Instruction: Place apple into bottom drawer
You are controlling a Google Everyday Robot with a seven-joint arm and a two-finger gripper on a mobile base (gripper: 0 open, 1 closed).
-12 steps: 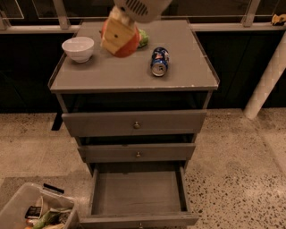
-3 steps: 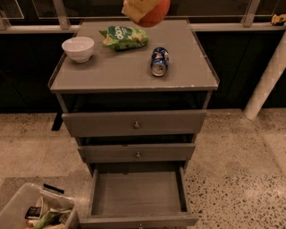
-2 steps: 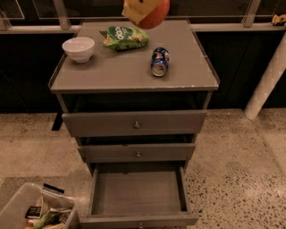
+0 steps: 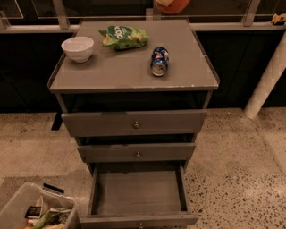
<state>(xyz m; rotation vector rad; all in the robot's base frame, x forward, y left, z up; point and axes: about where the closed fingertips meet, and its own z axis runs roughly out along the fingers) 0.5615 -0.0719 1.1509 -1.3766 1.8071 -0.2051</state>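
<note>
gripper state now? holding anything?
Gripper: mostly out of frame at the top edge, closed and holding the apple. The apple shows at that edge, over the cabinet's back.

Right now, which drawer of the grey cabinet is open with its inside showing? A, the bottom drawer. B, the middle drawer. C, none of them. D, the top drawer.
A: the bottom drawer is pulled out with its bare floor showing. The top drawer and middle drawer are pushed in. The tool holds the apple at the view's top edge, above the back of the cabinet.
</note>
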